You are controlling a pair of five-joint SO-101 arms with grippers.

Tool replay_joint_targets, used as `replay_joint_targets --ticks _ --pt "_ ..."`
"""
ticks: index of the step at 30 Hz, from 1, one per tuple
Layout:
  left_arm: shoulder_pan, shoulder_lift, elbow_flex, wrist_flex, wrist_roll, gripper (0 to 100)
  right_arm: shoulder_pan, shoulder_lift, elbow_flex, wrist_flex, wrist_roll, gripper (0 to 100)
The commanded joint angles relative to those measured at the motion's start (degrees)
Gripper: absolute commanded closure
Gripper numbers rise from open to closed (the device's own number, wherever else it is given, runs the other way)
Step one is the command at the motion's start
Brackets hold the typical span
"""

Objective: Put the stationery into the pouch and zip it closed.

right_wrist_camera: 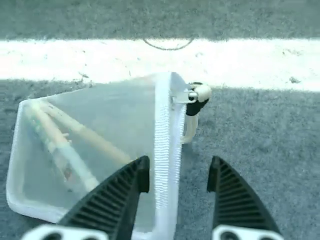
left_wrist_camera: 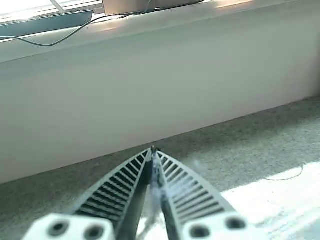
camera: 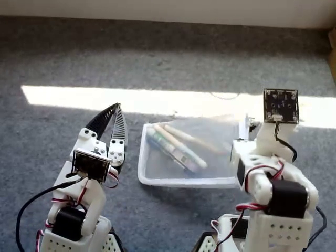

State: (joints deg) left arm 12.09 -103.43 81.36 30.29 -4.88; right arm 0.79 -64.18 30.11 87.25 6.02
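A clear pouch (camera: 181, 155) with a white zip edge lies on the grey carpet between the arms, with several pens (camera: 176, 144) inside it. In the right wrist view the pouch (right_wrist_camera: 100, 150) shows its zip band (right_wrist_camera: 165, 150) and the zip pull (right_wrist_camera: 195, 95) at the far end. My right gripper (right_wrist_camera: 177, 175) hangs open just above the zip edge, one finger over the pouch and one past it. My left gripper (camera: 116, 113) is raised left of the pouch and its fingers (left_wrist_camera: 152, 155) are shut with nothing between them.
Grey carpet (camera: 168, 58) covers the floor, with a bright strip of sunlight (camera: 79, 97) crossing behind the pouch. A pale wall base (left_wrist_camera: 150, 90) stands beyond the left gripper. A thin loop of thread (right_wrist_camera: 167, 45) lies in the sunlit strip.
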Motion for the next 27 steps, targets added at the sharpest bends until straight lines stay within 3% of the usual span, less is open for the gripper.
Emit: replay_joint_targets --ticks 1,7,19,23,27 --pt "-0.48 -0.4 -0.31 -1.23 0.53 99 -0.31 -8.31 -3.21 -0.22 2.29 81.3" --pt "-0.48 -0.4 -0.31 -1.23 0.53 99 -0.57 -12.88 -2.95 -0.66 4.04 81.3" --pt "-0.48 -0.4 -0.04 -1.23 0.53 99 -0.57 -13.32 9.71 -13.14 3.69 82.4" --pt "-0.48 -0.4 -0.04 -1.23 0.44 99 -0.57 -13.32 9.89 -14.29 3.69 93.7" --pt "-0.4 -0.4 -0.04 -1.32 0.44 99 -0.57 -13.32 9.71 -14.55 3.96 95.4"
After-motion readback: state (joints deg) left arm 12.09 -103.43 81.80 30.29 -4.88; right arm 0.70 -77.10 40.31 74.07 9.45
